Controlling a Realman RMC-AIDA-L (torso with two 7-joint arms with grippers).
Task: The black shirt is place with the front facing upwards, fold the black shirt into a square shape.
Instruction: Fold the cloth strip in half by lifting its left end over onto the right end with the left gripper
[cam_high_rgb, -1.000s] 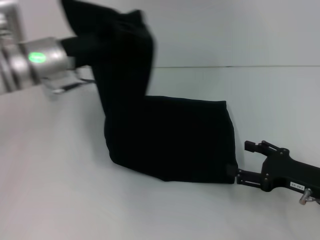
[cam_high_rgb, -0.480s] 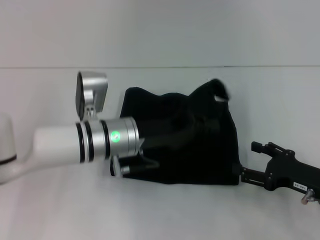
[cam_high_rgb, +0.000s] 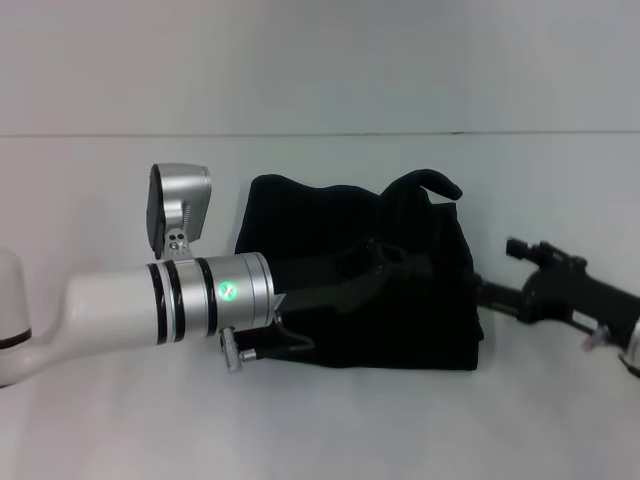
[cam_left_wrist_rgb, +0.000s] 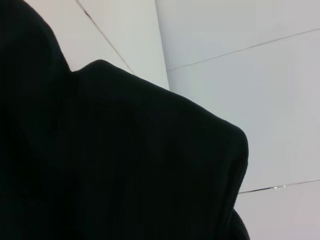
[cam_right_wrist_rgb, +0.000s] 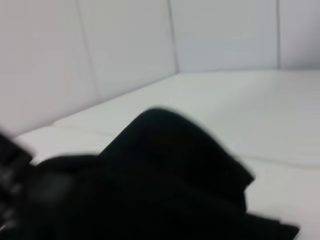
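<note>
A: Where is the large black cloth T-shirt (cam_high_rgb: 400, 300) lying?
B: Folded on the white table (cam_high_rgb: 100, 420). Left gripper (cam_high_rgb: 385, 262) is sitting on it, right gripper (cam_high_rgb: 485, 297) at its edge; left finger state indiscernible, right fingers open.

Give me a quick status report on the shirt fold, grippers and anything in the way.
Left gripper over the black shirt, right gripper at its right edge. Shirt lies folded in a rough square, one corner sticking up. Nothing in the way.
</note>
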